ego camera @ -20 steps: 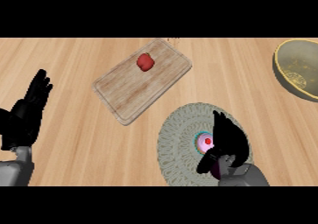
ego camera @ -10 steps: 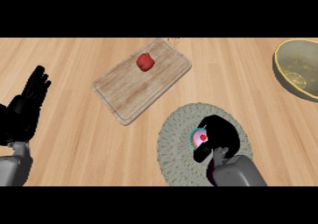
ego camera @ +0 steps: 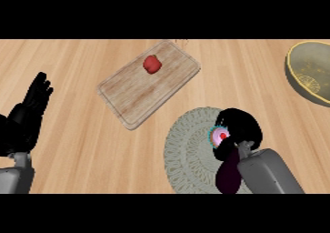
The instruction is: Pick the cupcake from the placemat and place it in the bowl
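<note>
Grey woven placemat [ego camera: 191,150] is our landmark: on its right half sits the cupcake [ego camera: 220,135]. We see only a pink-and-teal sliver with a red centre, because the right hand [ego camera: 242,127] curls its black fingers round it and hides the rest. Up and right of the placemat, the bowl [ego camera: 315,73] is cut off at the edge. Up-left lies a wooden cutting board [ego camera: 137,93] bearing a small red piece [ego camera: 152,64] we cannot identify. Well left of the placemat, the left hand [ego camera: 23,123] rests, fingers straight.

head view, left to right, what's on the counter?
left hand → wooden cutting board → woven placemat → right hand, curled round the cupcake over the placemat's right part → bowl
</note>
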`<state>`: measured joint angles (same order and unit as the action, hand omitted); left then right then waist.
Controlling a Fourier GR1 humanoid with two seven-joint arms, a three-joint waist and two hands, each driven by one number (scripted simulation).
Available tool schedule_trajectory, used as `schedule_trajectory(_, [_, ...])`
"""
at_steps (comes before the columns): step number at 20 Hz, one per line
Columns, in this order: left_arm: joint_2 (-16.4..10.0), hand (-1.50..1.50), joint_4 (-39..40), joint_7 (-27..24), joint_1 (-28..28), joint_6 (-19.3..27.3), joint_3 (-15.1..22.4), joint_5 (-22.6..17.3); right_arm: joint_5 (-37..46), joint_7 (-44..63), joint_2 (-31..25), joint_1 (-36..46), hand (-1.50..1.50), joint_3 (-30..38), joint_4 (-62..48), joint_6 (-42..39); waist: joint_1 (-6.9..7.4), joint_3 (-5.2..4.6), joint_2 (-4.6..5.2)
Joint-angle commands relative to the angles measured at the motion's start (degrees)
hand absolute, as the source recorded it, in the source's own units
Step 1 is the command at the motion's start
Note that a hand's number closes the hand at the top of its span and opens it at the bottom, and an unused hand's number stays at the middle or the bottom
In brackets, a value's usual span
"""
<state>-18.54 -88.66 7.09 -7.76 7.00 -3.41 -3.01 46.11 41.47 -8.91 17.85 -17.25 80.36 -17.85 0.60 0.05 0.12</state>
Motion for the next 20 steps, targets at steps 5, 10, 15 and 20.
schedule_trajectory(5, [-0.3,0.0,1.2,-1.1,-0.4,-0.5,-1.0,0.2,-1.9,-33.1,-18.4,3.0,1.5,1.8,-2.7,-0.6,-0.28,0.01,0.13])
schedule_trajectory(10, [-1.0,0.0,-0.4,-0.2,1.4,-1.5,-2.7,-1.0,-0.9,-32.5,-21.2,3.2,1.5,6.1,6.8,2.0,-0.9,-0.05,-0.36])
schedule_trajectory(15, [-0.3,0.0,0.4,-0.7,1.2,-0.2,-2.2,0.6,-3.7,-29.0,-23.4,5.7,1.5,16.4,16.5,6.0,-2.12,-0.06,-0.63])
schedule_trajectory(20, [-1.6,0.0,0.9,-2.1,2.5,-3.6,-3.5,-1.3,-11.3,-27.8,-23.9,8.6,1.5,26.9,16.3,4.2,-0.67,-0.05,-0.21])
